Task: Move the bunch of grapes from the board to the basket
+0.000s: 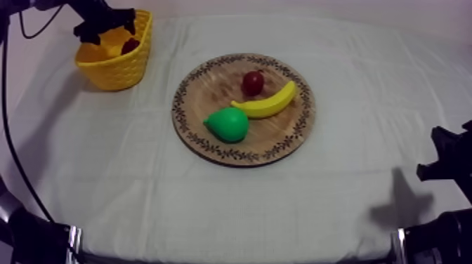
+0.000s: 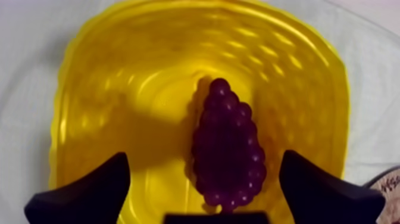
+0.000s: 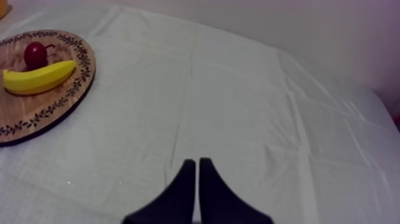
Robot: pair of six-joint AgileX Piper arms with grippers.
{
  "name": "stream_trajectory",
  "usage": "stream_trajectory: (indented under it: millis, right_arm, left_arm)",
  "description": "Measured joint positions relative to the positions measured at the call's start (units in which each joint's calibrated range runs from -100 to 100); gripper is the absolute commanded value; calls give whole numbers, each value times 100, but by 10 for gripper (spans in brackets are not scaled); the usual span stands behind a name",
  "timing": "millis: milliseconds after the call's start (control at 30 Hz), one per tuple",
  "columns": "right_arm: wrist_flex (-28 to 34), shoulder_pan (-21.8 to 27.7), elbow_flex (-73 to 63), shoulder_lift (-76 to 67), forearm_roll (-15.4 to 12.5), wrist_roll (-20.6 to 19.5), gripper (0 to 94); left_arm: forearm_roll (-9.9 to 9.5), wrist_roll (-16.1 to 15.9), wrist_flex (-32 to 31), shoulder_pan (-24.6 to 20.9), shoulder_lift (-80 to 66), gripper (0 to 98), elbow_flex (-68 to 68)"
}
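The bunch of grapes (image 2: 227,145), dark purple, lies on the floor of the yellow basket (image 2: 95,89). My left gripper (image 2: 205,187) hangs open above it, its fingers wide apart on either side and not touching it. From above, the basket (image 1: 116,69) stands at the far left with my left gripper (image 1: 105,24) over it and the grapes (image 1: 130,45) showing inside. The round wooden board (image 1: 211,84) holds a small red fruit (image 1: 253,83), a banana (image 1: 267,104) and a pear (image 1: 228,124). My right gripper (image 3: 197,170) is shut, well above bare cloth.
My right arm (image 1: 446,161) rests at the table's right edge. The board (image 3: 56,101) with the banana (image 3: 37,77) and the small red fruit (image 3: 35,55) lies well away from the right gripper across open cloth.
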Motion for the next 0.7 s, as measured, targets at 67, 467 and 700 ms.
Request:
stream_trajectory:
  millis: [67,467,700]
  right_arm:
    - [0,0,0,0,0,0,5]
    - [0,0,0,0,0,0,5]
    - [0,0,0,0,0,0,5]
  left_arm:
    - [42,-51,-125,0,-185,892,171]
    - [41,-183,-1172,152,-2048,497,2073]
    - [54,-145,-1616,159,-3336,389,3488]
